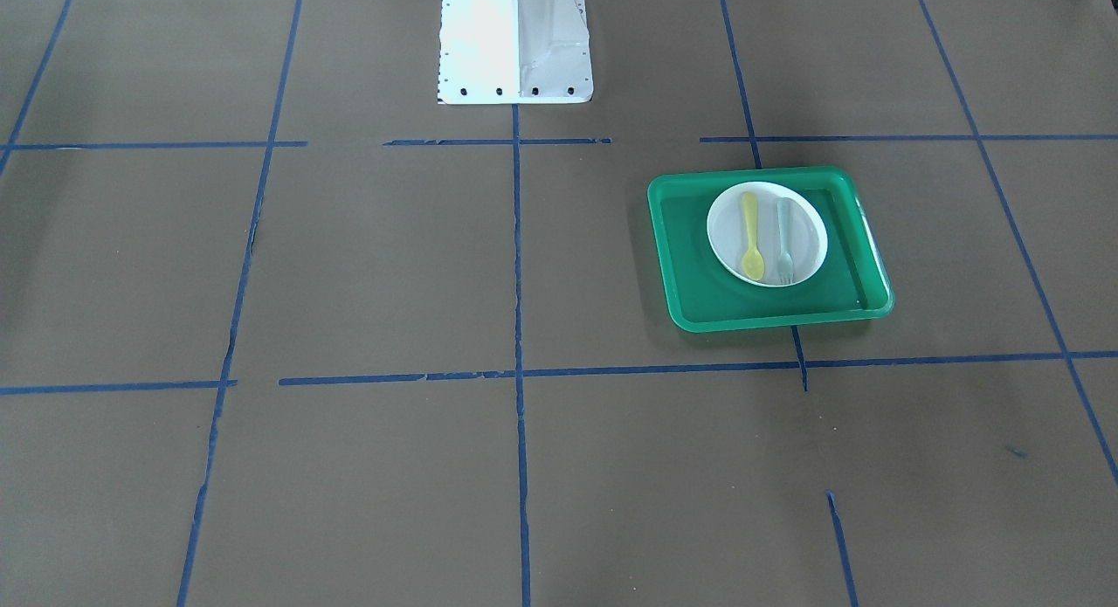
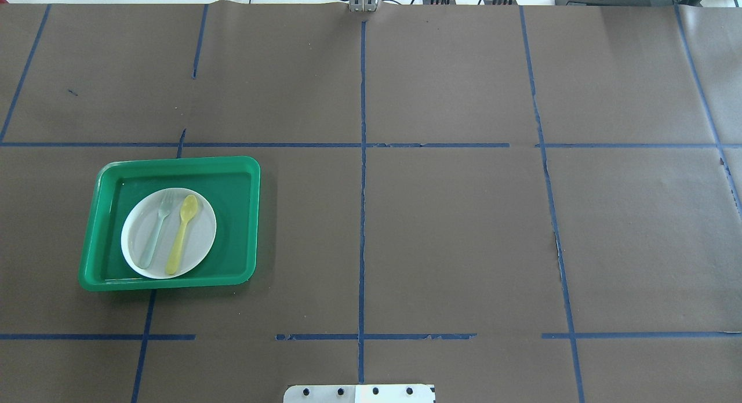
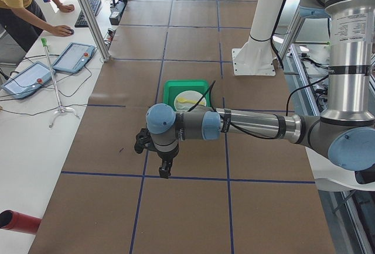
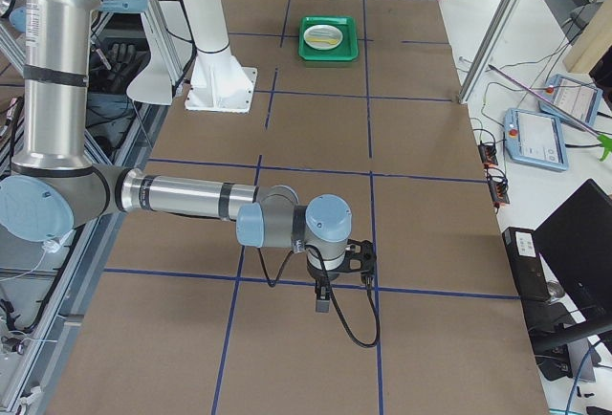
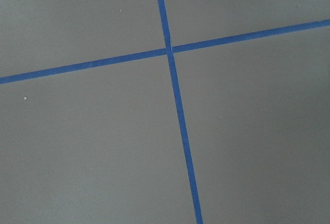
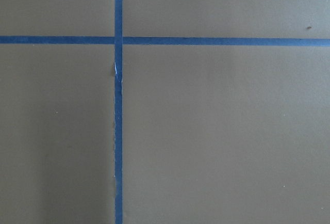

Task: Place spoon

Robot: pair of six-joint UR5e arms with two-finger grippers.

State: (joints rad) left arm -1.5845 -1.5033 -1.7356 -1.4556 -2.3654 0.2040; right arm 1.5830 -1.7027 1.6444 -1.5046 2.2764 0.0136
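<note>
Where the spoon is looked for, it is found lying flat on the white plate, its bowl turned toward 1 o'clock and its handle toward 7 o'clock in the overhead view. Just beside it, at 9 o'clock, a pale grey-green fork is laid almost parallel, tines up the same way, with a narrow gap between the two. The plate is set inside a green tray, which is placed at 9 o'clock from the middle of the brown table, across one of the blue tape lines.

The left gripper is shown only from the side, pointed down over the table near a tape crossing and well apart from the tray. The right gripper is likewise shown only from the side, pointed down, far from the tray. Whether either claw is spread or closed cannot be told. Only paper and tape are shown by both wrist cameras.
</note>
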